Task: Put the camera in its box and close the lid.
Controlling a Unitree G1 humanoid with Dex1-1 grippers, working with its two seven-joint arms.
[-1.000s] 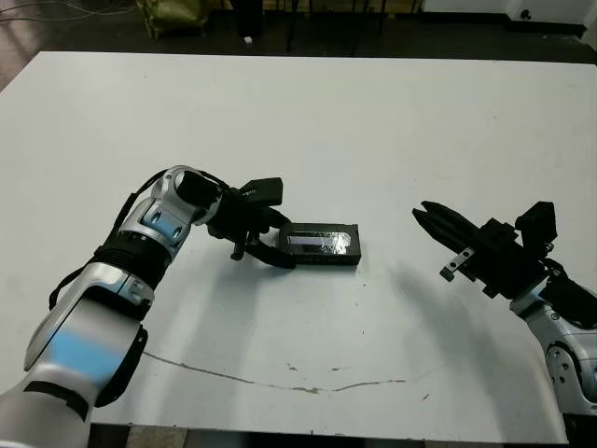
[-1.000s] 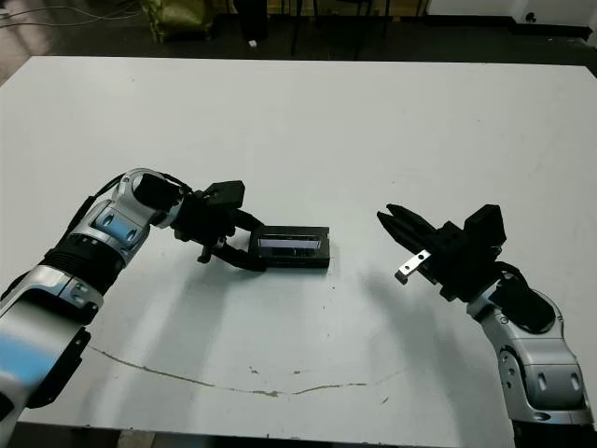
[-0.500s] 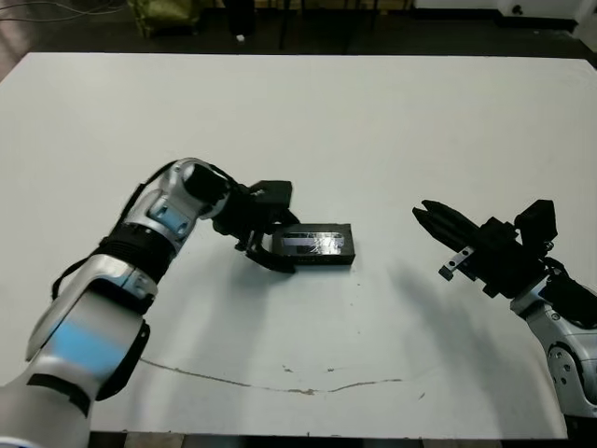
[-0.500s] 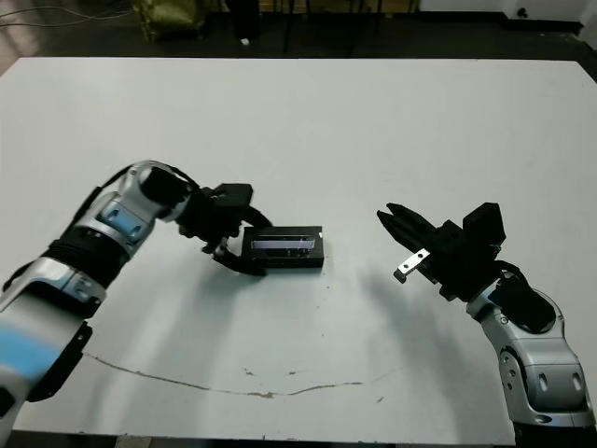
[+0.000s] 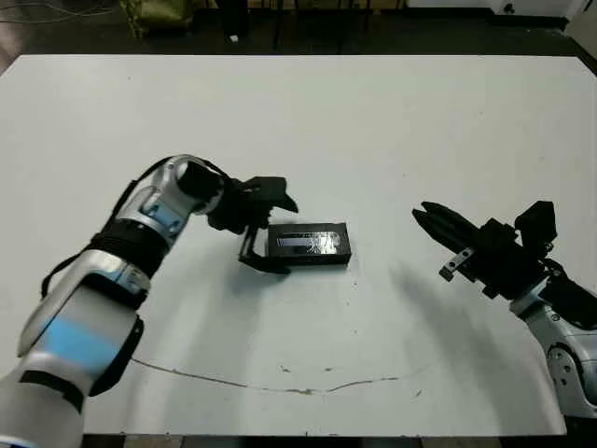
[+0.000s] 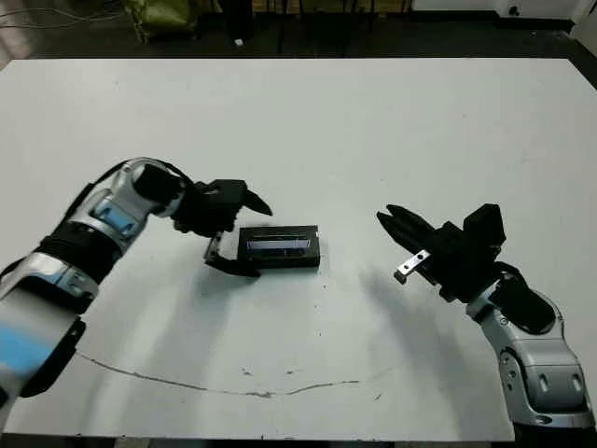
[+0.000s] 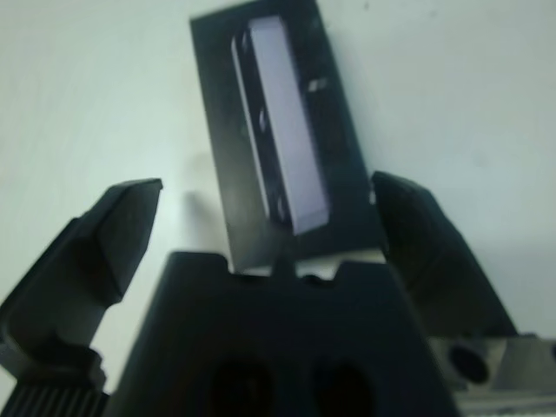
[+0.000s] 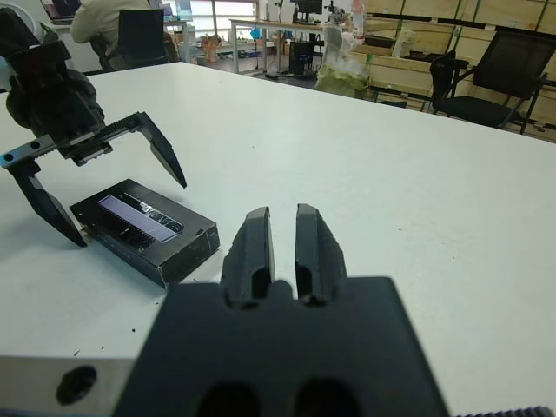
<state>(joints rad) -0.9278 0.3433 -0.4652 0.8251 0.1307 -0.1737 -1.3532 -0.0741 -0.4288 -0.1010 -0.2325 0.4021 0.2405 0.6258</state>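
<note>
Now I have the box (image 5: 310, 246) lying near the middle of the white table (image 5: 373, 121) with the lid (image 6: 278, 245) seated flat on top, its pale glossy strip facing up, so I judge the camera is already inside, though I cannot see it. The long axis of the closed box runs across the table, left to right from the head view. My left gripper (image 5: 269, 231) sits at the box's left short end, fingers spread wide: one fingertip is lifted above the far corner, the other rests low by the near corner, just beside the box wall, and neither is clamped on anything. In the left wrist view the box stretches straight away from the palm between the two parted fingers, so the box lies directly ahead of that gripper, end-on. My right gripper (image 5: 438, 227) hangs well apart to the right, its two fingers pressed together and holding nothing, pointing past the box's far side. The left arm is clearly the nearer one. Bare tabletop surrounds the box on every side, well away from any edge, so I have free room to back the left arm off or press down on the lid.
</note>
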